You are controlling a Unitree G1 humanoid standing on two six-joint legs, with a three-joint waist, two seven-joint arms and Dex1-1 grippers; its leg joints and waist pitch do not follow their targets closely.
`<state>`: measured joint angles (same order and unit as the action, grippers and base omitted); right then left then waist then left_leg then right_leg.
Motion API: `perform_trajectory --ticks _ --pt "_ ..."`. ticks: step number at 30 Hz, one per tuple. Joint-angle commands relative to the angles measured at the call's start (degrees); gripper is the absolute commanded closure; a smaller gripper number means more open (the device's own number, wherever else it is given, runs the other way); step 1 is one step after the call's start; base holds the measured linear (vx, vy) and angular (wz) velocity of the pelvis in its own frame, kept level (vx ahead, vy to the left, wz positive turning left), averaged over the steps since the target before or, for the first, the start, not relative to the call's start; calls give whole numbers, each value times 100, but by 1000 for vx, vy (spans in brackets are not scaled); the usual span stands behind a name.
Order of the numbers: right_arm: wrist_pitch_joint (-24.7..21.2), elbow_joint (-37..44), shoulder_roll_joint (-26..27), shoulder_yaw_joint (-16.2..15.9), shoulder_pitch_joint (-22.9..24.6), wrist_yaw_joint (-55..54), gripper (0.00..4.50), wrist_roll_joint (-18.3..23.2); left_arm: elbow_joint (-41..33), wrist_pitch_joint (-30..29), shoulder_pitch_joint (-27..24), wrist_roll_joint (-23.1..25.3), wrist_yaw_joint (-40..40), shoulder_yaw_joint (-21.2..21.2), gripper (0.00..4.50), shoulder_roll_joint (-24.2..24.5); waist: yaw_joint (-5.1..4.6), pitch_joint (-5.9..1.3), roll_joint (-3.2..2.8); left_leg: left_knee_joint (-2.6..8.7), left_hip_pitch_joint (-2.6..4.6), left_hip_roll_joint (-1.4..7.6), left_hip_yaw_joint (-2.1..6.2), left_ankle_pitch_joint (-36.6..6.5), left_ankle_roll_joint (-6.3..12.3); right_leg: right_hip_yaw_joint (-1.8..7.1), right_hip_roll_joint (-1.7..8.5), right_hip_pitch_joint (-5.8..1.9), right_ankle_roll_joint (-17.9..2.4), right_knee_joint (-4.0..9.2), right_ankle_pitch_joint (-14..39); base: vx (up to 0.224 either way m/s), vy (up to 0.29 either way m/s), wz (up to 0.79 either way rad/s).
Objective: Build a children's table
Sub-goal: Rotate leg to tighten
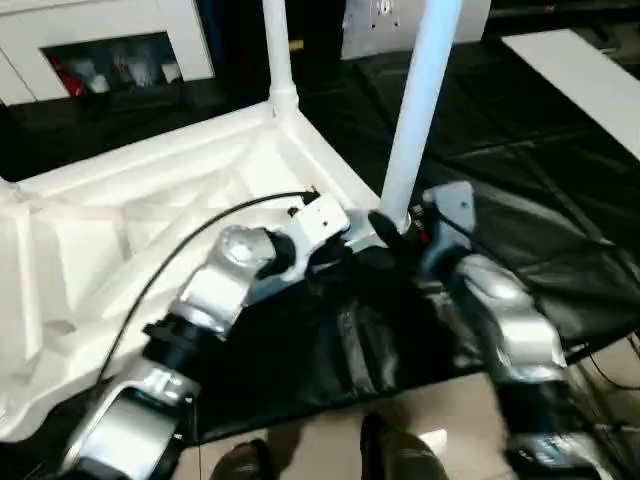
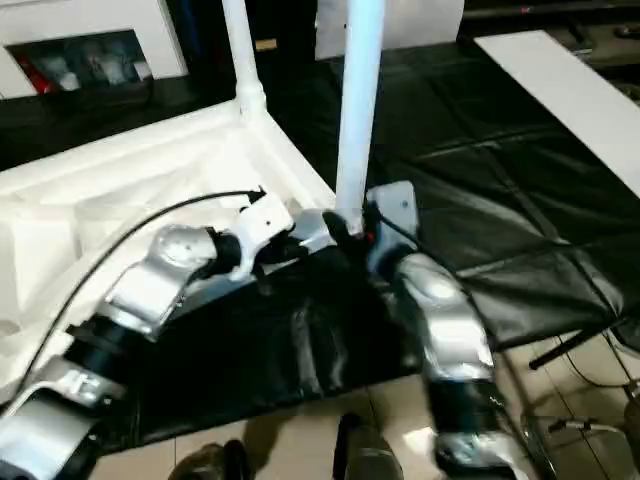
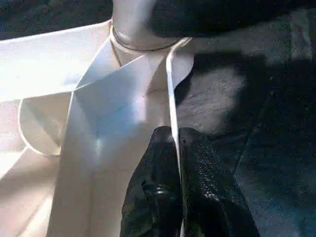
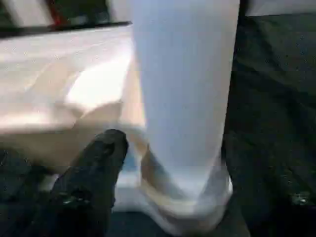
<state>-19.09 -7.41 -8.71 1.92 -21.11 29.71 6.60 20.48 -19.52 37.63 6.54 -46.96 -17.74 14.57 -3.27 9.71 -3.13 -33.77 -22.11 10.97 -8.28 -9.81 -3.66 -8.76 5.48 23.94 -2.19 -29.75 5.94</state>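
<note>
Two end effectors work at the near corner of the upturned children's table. Left end effector (image 3: 175, 148): black fingers (image 3: 153, 182) pressed together, pinching the thin upright rim of the table top (image 1: 150, 220) just beside the corner socket. Right end effector (image 4: 148, 163): one black finger (image 4: 94, 173) shows beside the base of the near leg (image 1: 420, 100), close to the corner; the fingers are partly spread and opening; whether it touches the leg cannot be told. Near leg: white, round, upright, seated in the corner socket (image 3: 140, 37) of the top. Far leg (image 1: 279, 50): white, upright, seated in the next corner socket farther back. Table top: white plastic, ribbed underside up, lying on the black sheet-covered surface (image 1: 520, 220), to the left of centre. Silver forearms (image 1: 225, 275) converge on the near corner from both sides. White board (image 1: 580, 70): flat on the surface, far right. Tiled floor (image 1: 440, 410) at the near edge.
</note>
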Motion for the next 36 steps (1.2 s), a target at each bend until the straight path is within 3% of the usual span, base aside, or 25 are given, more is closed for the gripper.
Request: perform_trajectory --ticks 1,4,5,7,8,9,10,11,12,13,16,19,24,36 --pt "156 129 -174 -31 62 454 71 183 -3 260 -38 100 -179 -17 450 212 42 -536 38 377 11 116 31 -1474 677 287 325 -405 -694 281 2323 0 0 0" --pt "287 156 -560 55 103 927 45 294 -24 419 -91 32 -439 -75 450 394 98 -533 45 343 21 94 -1 -1351 725 304 323 -392 -700 282 2531 0 0 0" --pt "311 172 -685 56 119 1068 37 315 -34 524 -114 7 -540 -92 450 453 121 -518 -12 344 47 100 -5 -1384 708 300 299 -361 -681 312 2605 0 0 0" --pt "425 219 -1064 40 163 1599 27 434 -68 663 -175 -85 -867 -147 450 609 147 -532 14 338 47 89 -2 -1406 699 286 294 -386 -675 299 2667 0 0 0" --pt "466 258 -1280 32 185 1921 17 525 -102 810 -220 -172 -1112 -183 450 701 166 -541 26 338 14 96 1 -1266 722 300 290 -406 -663 273 2560 0 0 0" --pt "520 284 -1484 21 202 2243 17 615 -126 911 -252 -238 -1307 -218 450 788 189 -555 75 331 15 94 -6 -1212 777 297 286 -413 -663 275 2555 0 0 0" --pt "582 302 -1692 1 210 2609 17 709 -132 1152 -279 -288 -1549 -276 450 906 208 -554 60 330 17 99 -4 -1189 794 301 289 -412 -663 264 2553 0 0 0" --pt "643 296 -1868 -40 207 2955 17 787 -125 1266 -289 -316 -1739 -319 450 1008 237 -580 88 329 14 111 -6 -1097 844 314 288 -424 -669 249 2466 0 0 0" --pt "662 288 -1933 -63 203 3093 17 820 -118 1291 -289 -325 -1806 -333 450 1046 251 -571 58 336 29 136 -7 -1031 885 322 281 -391 -743 225 2352 0 0 0" --pt "726 264 -2017 -110 187 3275 17 838 -99 1453 -284 -331 -1936 -370 450 1111 246 -571 94 342 26 140 -10 -1043 903 316 273 -391 -770 229 2332 0 0 0" --pt "820 196 -2121 -177 142 3510 17 879 -71 1678 -277 -358 -2139 -417 450 1198 271 -569 59 344 56 160 -3 -1108 887 316 275 -364 -844 225 2327 0 0 0" --pt "863 -48 -2263 -387 -65 4040 32 935 -108 1930 -256 -467 -2589 -492 450 1338 327 -570 104 354 65 181 -13 -1144 853 341 285 -362 -872 209 2353 0 0 0" --pt "879 -390 -2296 -693 -335 4544 79 938 -198 2133 -241 -607 -3053 -626 450 1465 410 -582 109 350 79 188 -31 -1121 782 372 301 -353 -942 176 2342 0 0 0" --pt "987 -801 -2222 -996 -664 5074 182 967 -133 2295 -167 -671 -3284 -684 450 1445 492 -601 143 339 63 183 -60 -931 801 396 290 -360 -939 143 2258 0 0 0"
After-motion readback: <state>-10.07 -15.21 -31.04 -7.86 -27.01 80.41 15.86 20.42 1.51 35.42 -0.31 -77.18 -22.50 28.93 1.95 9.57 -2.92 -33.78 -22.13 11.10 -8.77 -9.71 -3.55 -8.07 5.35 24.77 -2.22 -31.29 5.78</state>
